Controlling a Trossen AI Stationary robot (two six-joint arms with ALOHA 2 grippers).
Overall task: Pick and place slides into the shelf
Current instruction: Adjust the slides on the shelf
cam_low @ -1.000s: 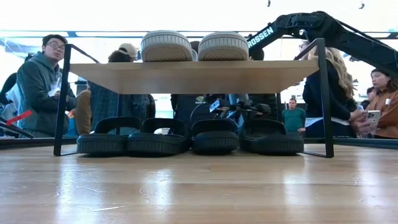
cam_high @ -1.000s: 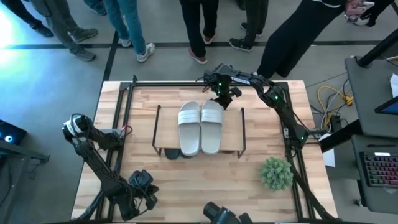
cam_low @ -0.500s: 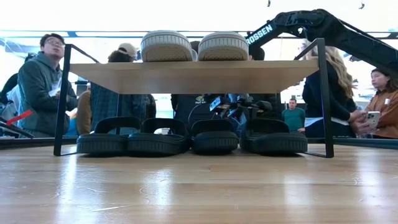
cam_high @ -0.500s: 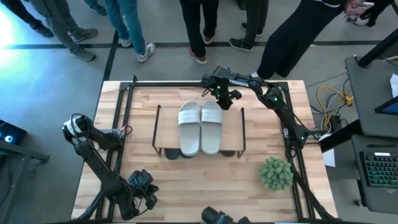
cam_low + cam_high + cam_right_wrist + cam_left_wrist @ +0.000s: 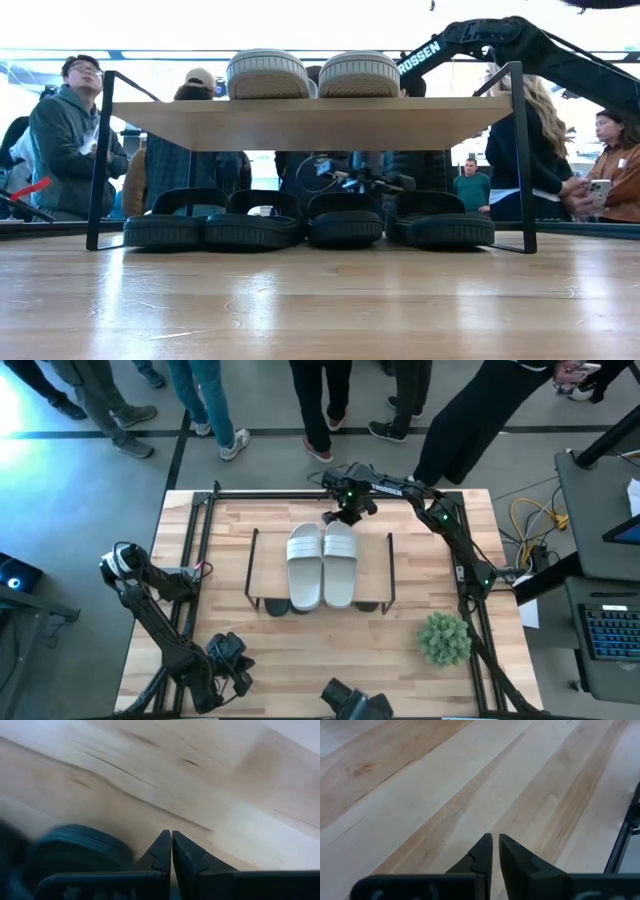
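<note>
Black slides under the shelf, high view: only the heel ends point(image 5: 283, 607) poke out from under the low rack's light-wood top board point(image 5: 268, 565); the rest is covered.
Two pale grey-white ribbed slides, low view: only their heel ends point(image 5: 268, 74) show above the board edge.
Dark rounded thing, right wrist view: blurred point(image 5: 75, 845), kind not tellable.
Right gripper, low view: partly screened point(image 5: 345, 180) behind the black slides.
Green leafy plant, high view: its base point(image 5: 444, 639) is hidden by foliage.
People behind the table, high view: cut off point(image 5: 318, 400) at the top edge, mostly legs.
</note>
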